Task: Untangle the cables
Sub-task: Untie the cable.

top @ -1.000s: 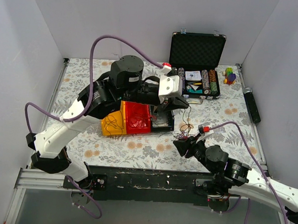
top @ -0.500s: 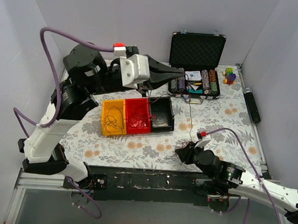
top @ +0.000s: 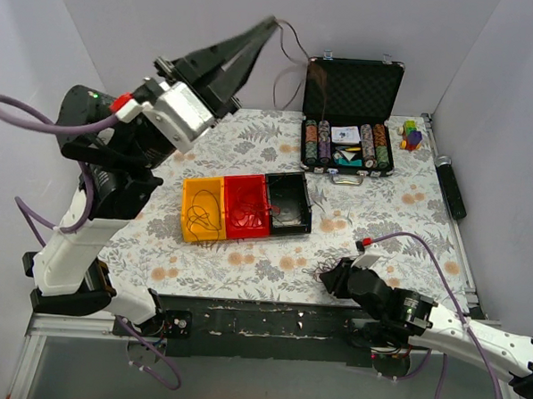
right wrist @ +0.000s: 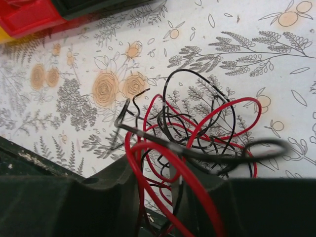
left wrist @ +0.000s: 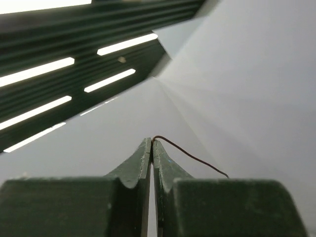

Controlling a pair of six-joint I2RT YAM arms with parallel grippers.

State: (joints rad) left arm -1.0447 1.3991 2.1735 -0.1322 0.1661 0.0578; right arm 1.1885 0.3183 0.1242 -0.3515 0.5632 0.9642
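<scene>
- Up and back my left pincer [top: 269, 23] has swung, tips pressed together on one dark red wire [left wrist: 190, 157].
- That strand has come free of the tangle of cables [right wrist: 197, 133], clamped in my right pincer [top: 336, 276].

Open on the surface [top: 400, 206] to the right of the bins [top: 245, 207], out toward the side wall, and again on the far-left stretch between bins and back wall. Blocked mid-surface by those three bins, yellow, red and black, set touching in a row. Blocked at the far edge by an open chip case [top: 351, 123] with upright lid, small coloured blocks [top: 412, 134] just beside it, and a dark cylinder [top: 450, 186] along the right wall. Crossed in the air before the case by a thin cable strand [top: 298, 51], pinched tight in the high left claw [top: 274, 21]. Crowded at the near edge by the low right claw [top: 329, 276], clamped about the cable tangle [right wrist: 197, 123].
</scene>
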